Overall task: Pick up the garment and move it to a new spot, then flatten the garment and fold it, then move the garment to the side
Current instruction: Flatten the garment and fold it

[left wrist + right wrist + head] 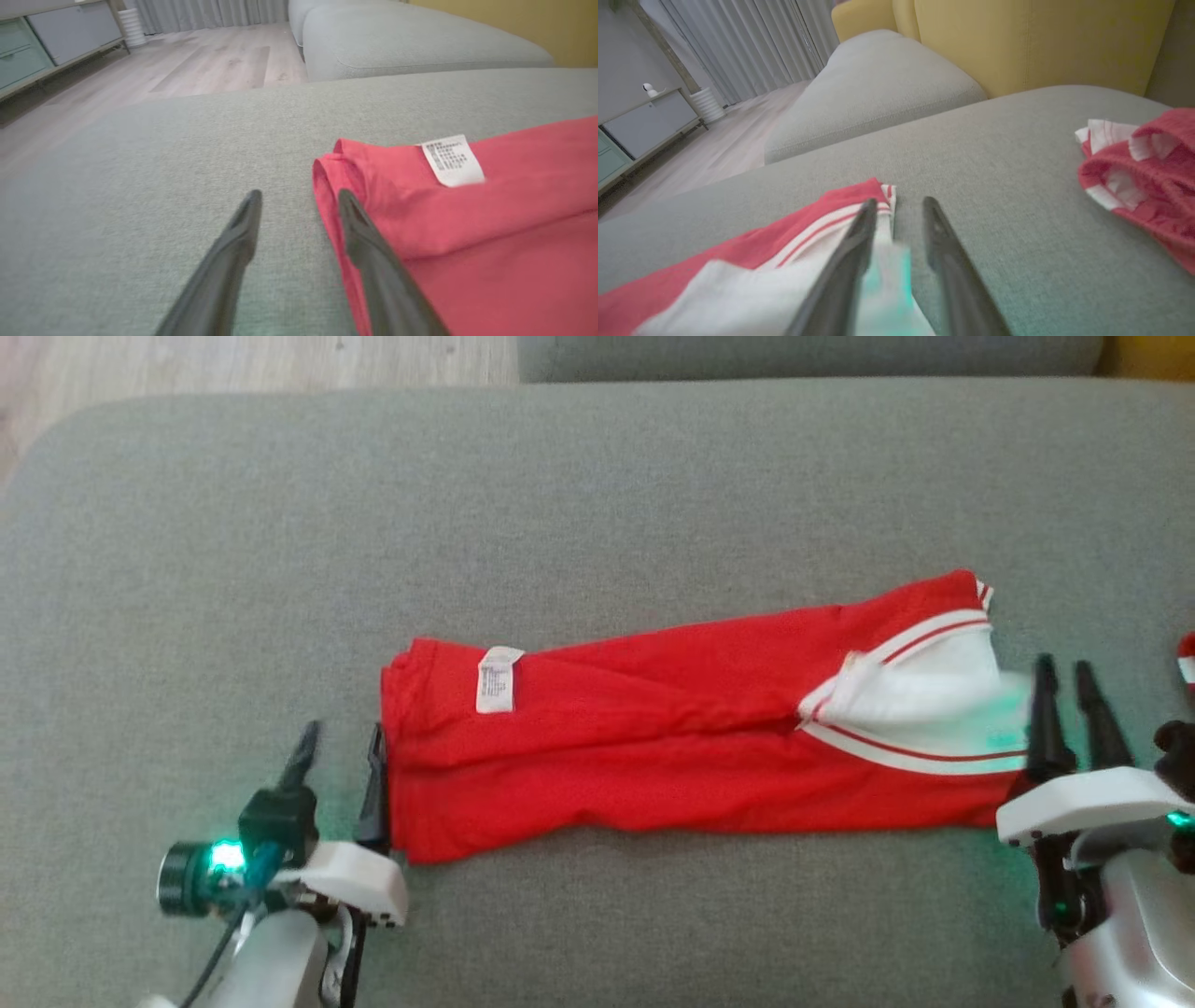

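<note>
Grey sofa cushion (pixel 597 476): being used as the work surface.
Garment (pixel 653 756): red shorts in a long folded strip, being borne at the cushion's middle, running from 9 o'clock to 3 o'clock, white panel at the 3 o'clock end. It is being judged light, limp and quick to slump, best taken by both short ends together.
Second red-and-white cloth (pixel 1143 177): being kept apart, further toward 3 o'clock.
Left hand (pixel 344 733): being held at the 9 o'clock end, fingers apart, nothing gripped.
Right hand (pixel 1063 665): being held at the 3 o'clock end, fingers apart, nothing clamped.
Care label (pixel 498 679): being shown face up.
</note>
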